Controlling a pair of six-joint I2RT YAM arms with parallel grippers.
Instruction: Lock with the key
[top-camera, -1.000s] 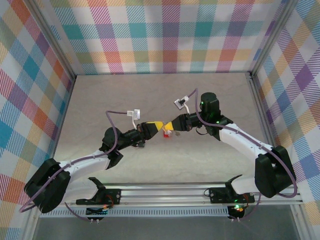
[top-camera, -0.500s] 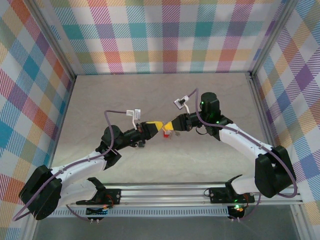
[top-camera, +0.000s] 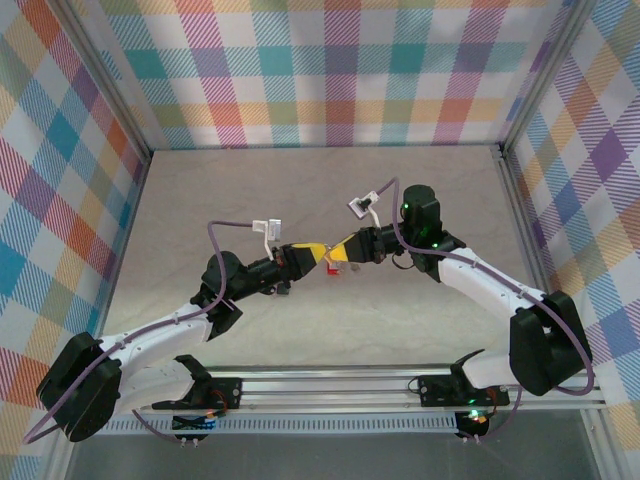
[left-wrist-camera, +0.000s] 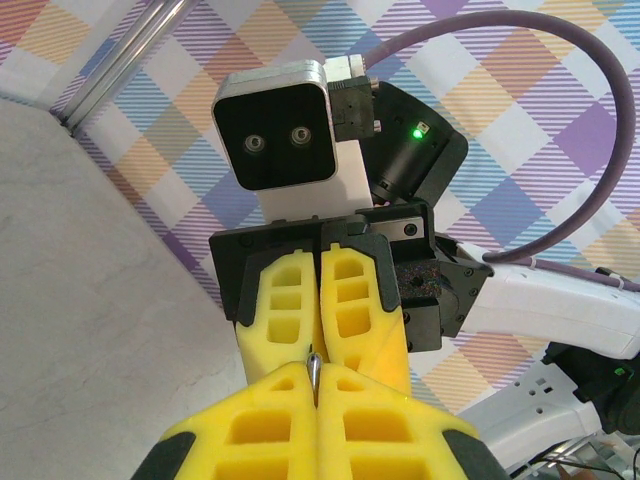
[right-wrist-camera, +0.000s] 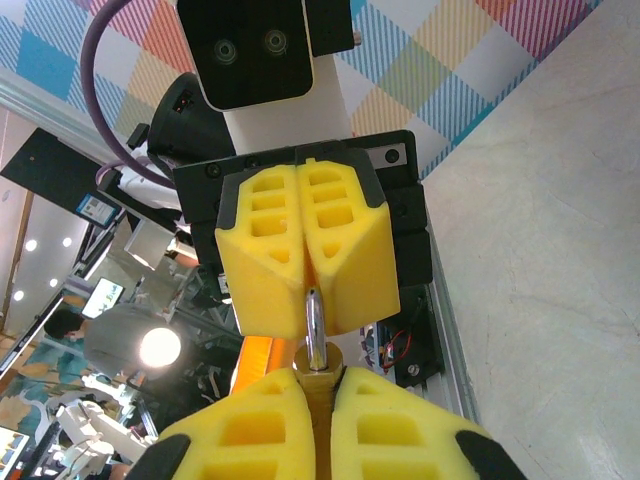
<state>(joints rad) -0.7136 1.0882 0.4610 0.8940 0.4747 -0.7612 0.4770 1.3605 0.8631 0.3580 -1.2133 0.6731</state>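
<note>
Both grippers meet tip to tip above the middle of the table. My left gripper (top-camera: 316, 253) is shut on the lock's shackle, a thin silver bar poking out between its yellow fingers (left-wrist-camera: 250, 420). My right gripper (top-camera: 343, 251) is shut on the lock (right-wrist-camera: 322, 375), a brass body pinched between its pads (right-wrist-camera: 250, 430). In the right wrist view the shackle (right-wrist-camera: 314, 320) runs from the left gripper's pads (right-wrist-camera: 265, 265) straight into the top of the brass body. A small red piece (top-camera: 335, 267) lies on the table under the meeting point.
The grey table (top-camera: 250, 190) is walled by plaid panels (top-camera: 330, 70) on the back and both sides. A metal rail (top-camera: 340, 388) with the arm bases runs along the near edge. Purple cables (top-camera: 232, 228) loop over both wrists.
The left arm's elbow has swung a little outward and its wrist has edged toward the right gripper. Both grippers stay shut and pressed together.
</note>
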